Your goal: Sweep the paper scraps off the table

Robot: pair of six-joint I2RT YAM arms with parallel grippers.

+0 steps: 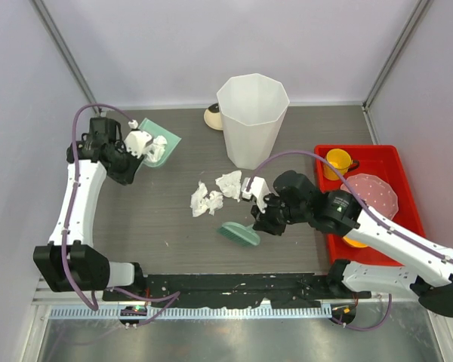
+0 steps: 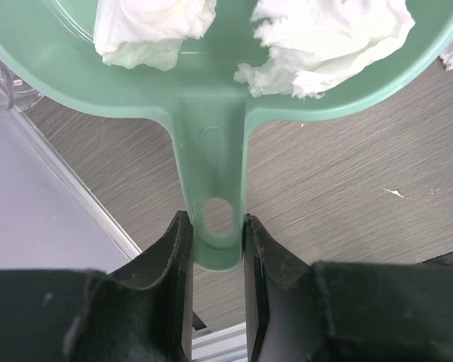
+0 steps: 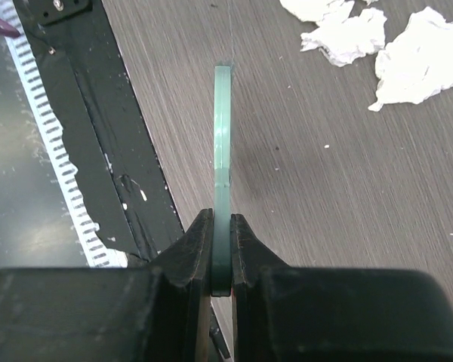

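Several white paper scraps (image 1: 209,198) lie mid-table (image 1: 166,226); they show at the top of the right wrist view (image 3: 419,60). My left gripper (image 1: 141,153) is shut on the handle of the green dustpan (image 1: 164,143) at the far left. In the left wrist view the fingers (image 2: 174,256) clamp the handle (image 2: 215,173), and two scraps (image 2: 328,38) lie in the pan. My right gripper (image 1: 258,221) is shut on a green hand brush (image 1: 238,233) just right of and nearer than the scraps. The brush shows edge-on (image 3: 223,151) between the jaws.
A tall white faceted bin (image 1: 252,121) stands at the back centre, with a small beige object (image 1: 211,117) behind it. A red tray (image 1: 385,162) at the right holds a yellow cup (image 1: 337,161) and a pink plate (image 1: 374,192). Pale walls edge the table.
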